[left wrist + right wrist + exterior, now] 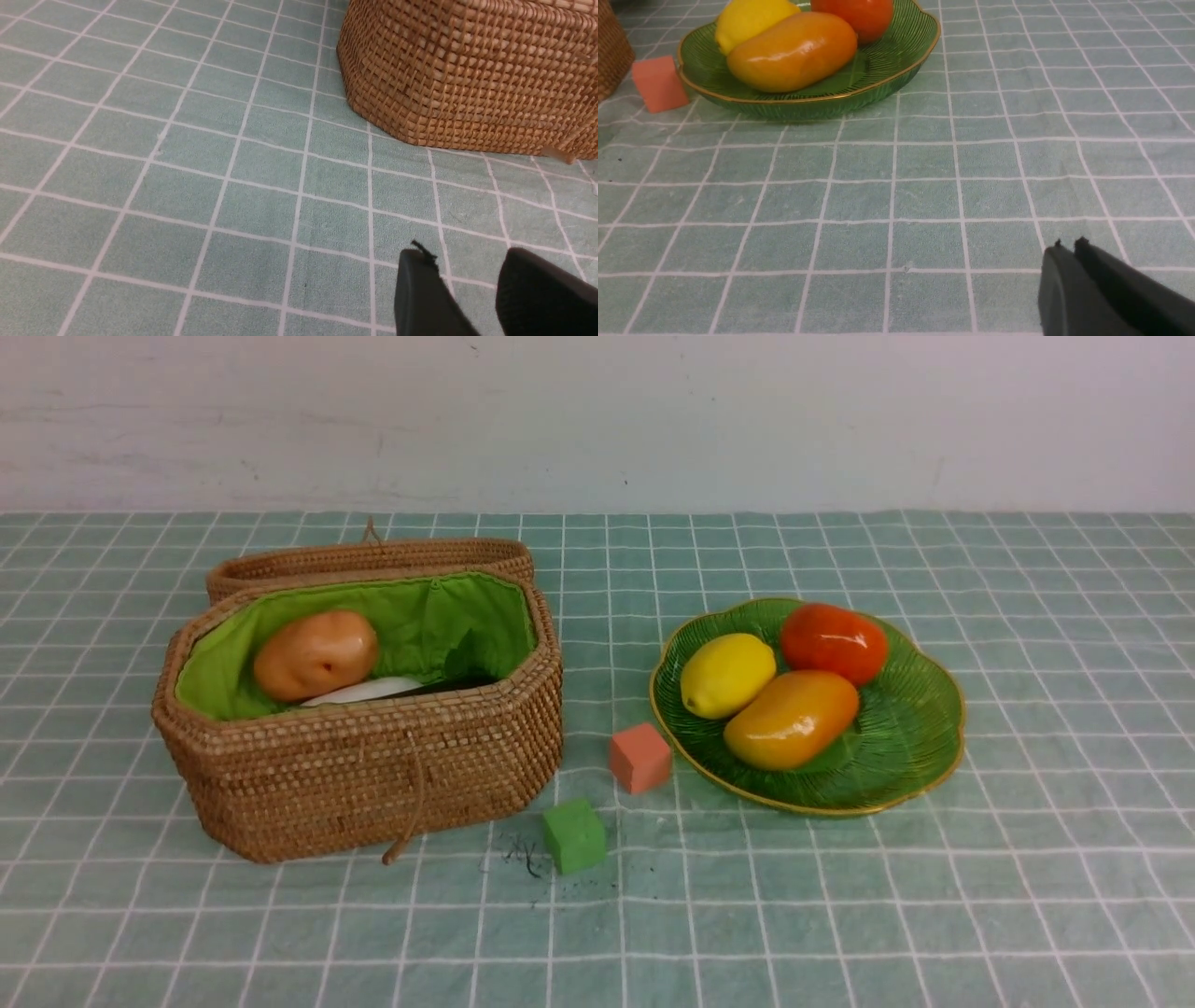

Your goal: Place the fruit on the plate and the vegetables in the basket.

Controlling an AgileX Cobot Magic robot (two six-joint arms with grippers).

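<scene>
Tools idle: left tool (472, 289) parted and empty, right tool (1069, 261) clenched on nothing. Any sweep near the plate (920, 761) could roll off the mango (792, 719).

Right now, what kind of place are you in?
Probably a staged test table, not a real kitchen: a checked green tablecloth against a bare white wall, toy produce in a wicker basket and green plate.

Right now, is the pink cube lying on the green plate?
No, the pink cube sits on the tablecloth beside the plate.
</scene>
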